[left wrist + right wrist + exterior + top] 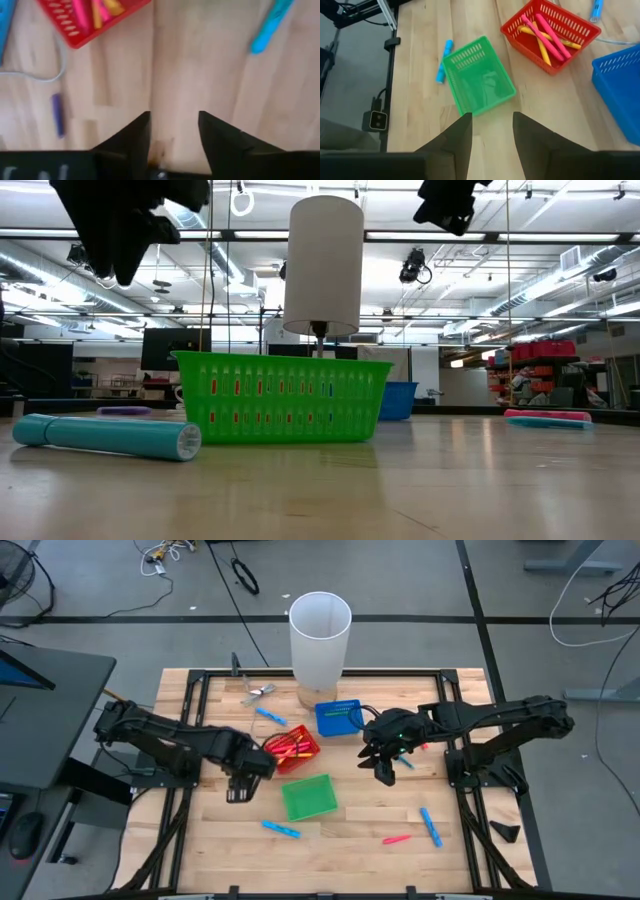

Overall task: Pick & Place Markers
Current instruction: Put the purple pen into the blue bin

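Up at the back of the wooden table (200,840) stands a tall white cylinder (320,638), with a small silvery clip (258,692) to its left. Three mesh baskets sit mid-table: a blue basket (338,717), a red basket (293,749) holding pink and yellow markers (546,39), and a green basket (309,797) with no marker showing inside. Loose markers lie scattered: a light blue marker (269,716) behind the red basket, another blue marker (281,829) in front of the green one, a pink marker (396,838) and a third blue marker (431,826) toward the right front. The left gripper (238,783) hangs just left of the red basket, fingers parted over bare wood, holding nothing. The right gripper (384,768) hovers beside the blue basket, fingers apart and empty too.
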Controlling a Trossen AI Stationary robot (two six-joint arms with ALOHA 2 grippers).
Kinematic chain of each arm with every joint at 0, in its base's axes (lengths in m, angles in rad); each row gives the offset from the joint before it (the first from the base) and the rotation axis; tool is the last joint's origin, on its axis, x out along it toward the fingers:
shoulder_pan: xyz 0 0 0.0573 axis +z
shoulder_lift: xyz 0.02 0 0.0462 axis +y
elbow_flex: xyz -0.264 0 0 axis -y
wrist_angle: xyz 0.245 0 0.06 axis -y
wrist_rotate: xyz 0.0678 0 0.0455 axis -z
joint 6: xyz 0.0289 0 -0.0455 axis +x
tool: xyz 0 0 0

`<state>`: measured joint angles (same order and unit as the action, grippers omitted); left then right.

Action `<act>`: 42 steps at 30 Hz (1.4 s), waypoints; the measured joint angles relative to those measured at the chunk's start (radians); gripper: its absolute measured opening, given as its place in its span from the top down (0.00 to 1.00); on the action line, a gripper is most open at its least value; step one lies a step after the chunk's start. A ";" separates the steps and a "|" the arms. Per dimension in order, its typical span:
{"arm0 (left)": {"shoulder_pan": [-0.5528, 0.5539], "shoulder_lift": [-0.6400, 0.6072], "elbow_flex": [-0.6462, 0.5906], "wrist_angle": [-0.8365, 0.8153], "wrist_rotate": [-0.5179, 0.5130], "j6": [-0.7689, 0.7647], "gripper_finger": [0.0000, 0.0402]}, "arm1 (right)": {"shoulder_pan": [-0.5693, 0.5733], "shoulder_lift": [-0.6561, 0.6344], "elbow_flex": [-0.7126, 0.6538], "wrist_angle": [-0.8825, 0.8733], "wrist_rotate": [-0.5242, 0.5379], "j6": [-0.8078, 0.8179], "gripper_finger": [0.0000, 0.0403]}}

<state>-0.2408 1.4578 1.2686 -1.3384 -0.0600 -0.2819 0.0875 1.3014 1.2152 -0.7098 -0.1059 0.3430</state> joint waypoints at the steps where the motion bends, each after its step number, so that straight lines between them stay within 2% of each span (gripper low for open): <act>1: 0.013 0.000 0.000 -0.007 0.000 0.023 0.53 | 0.000 0.000 0.000 0.004 0.000 -0.001 0.65; 8: 0.119 -0.006 0.000 -0.058 -0.051 0.180 0.36 | 0.000 0.000 0.000 0.034 0.000 -0.083 0.65; 19: 0.354 -0.015 0.000 -0.097 -0.223 0.373 0.35 | 0.000 0.000 0.000 0.037 0.000 -0.181 0.65; 32: 0.620 -0.014 0.000 -0.107 -0.238 0.650 0.35 | -0.001 0.000 0.000 0.039 0.012 -0.247 0.65; 42: 0.745 -0.014 0.000 -0.069 -0.153 0.785 0.35 | 0.000 0.000 0.000 0.039 0.012 -0.212 0.65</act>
<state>0.5041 1.4438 1.2686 -1.4070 -0.2131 0.5035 0.0872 1.3018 1.2152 -0.6712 -0.0938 0.1308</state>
